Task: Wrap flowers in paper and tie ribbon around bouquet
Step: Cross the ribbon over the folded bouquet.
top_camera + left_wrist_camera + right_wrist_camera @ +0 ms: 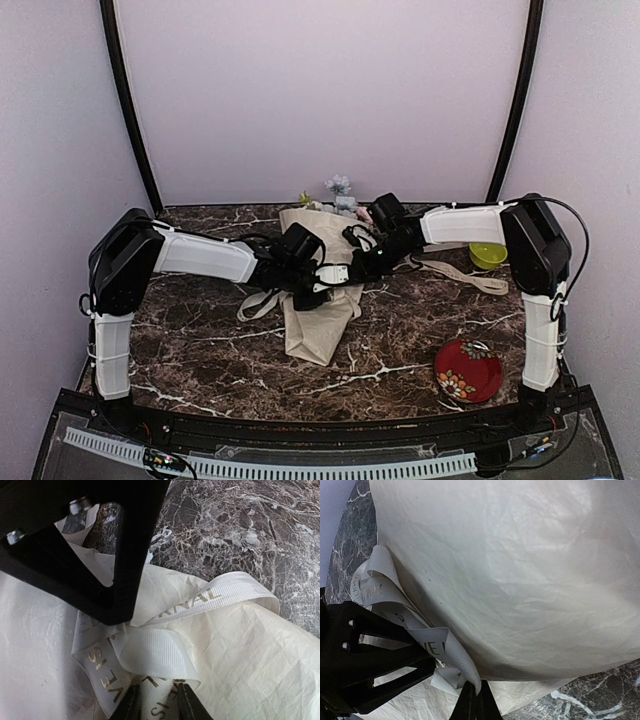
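Right wrist: fingers (pixel 466 706) tight on ribbon (pixel 454 654)

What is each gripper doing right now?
Left gripper: straddling the ribbon; grip cannot be told.
Right gripper: closed on the ribbon.

red floral plate (pixel 468 370) and lime-green round dish (pixel 488 255) on dark marble table (pixel 200 350).

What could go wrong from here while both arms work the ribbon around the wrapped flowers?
1. The right gripper pinches the ribbon with only its fingertips, so a tug may pull it free.
2. The left gripper sits right beside it, so the two could collide.
3. The ribbon lies in loose loops on the paper, and pulling sideways may drag or unroll the wrap.
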`<control>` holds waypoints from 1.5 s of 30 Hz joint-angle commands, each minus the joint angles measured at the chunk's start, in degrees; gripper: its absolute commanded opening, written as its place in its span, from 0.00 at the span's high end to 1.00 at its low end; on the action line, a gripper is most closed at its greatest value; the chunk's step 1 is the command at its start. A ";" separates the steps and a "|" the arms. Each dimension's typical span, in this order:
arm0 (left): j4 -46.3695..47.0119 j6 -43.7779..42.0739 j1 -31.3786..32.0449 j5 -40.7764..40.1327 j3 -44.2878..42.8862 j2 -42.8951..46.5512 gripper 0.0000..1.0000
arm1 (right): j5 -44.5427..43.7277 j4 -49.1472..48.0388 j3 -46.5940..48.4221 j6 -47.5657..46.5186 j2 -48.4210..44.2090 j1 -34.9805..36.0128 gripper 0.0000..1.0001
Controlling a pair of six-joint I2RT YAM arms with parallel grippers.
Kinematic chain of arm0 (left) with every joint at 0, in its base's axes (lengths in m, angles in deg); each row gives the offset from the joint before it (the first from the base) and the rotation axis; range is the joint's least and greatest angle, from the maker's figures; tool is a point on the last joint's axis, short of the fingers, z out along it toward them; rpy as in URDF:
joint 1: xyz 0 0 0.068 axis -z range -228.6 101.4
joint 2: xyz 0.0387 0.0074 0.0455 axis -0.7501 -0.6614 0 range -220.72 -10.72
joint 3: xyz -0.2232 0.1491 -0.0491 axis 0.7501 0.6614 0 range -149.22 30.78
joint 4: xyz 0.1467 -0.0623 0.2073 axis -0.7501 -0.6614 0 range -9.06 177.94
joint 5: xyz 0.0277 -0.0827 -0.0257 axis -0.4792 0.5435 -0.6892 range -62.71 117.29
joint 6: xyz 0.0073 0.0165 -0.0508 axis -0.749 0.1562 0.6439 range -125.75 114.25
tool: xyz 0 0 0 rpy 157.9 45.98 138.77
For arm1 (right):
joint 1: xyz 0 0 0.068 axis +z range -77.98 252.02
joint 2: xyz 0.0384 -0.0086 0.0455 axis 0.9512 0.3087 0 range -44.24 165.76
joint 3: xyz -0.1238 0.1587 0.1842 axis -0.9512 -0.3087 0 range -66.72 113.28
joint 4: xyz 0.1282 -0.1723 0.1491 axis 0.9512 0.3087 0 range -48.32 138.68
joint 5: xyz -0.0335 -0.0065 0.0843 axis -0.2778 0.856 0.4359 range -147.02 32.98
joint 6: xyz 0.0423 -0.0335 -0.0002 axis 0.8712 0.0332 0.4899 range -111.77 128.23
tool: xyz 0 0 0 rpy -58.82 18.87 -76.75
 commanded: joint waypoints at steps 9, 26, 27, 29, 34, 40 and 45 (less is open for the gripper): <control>4.31 3.75 -0.81 5.13 3.52 4.10 1.00 | 1.49 -1.78 -1.42 0.13 -2.31 0.12 1.00; 7.61 6.93 -2.94 13.25 10.01 10.86 1.00 | 1.56 -2.31 -2.13 0.29 -2.54 0.07 1.00; 5.66 6.55 -2.93 12.77 8.15 9.68 0.99 | 1.60 -2.42 -2.08 0.27 -2.53 0.11 1.00; 3.32 6.72 -2.95 10.66 5.61 7.59 0.97 | 1.60 -2.38 -2.00 0.35 -2.45 0.09 1.00; 6.84 12.33 -6.05 13.98 6.56 9.56 0.71 | 2.02 -2.49 -2.42 0.42 -3.05 0.12 1.00; 2.85 12.81 -8.57 13.99 7.02 11.42 0.56 | 6.69 -4.06 -6.06 -2.14 -8.71 0.24 1.00; 0.83 13.04 -8.76 13.49 9.67 12.09 0.52 | 9.06 -4.36 -13.00 -5.78 -15.43 0.34 0.76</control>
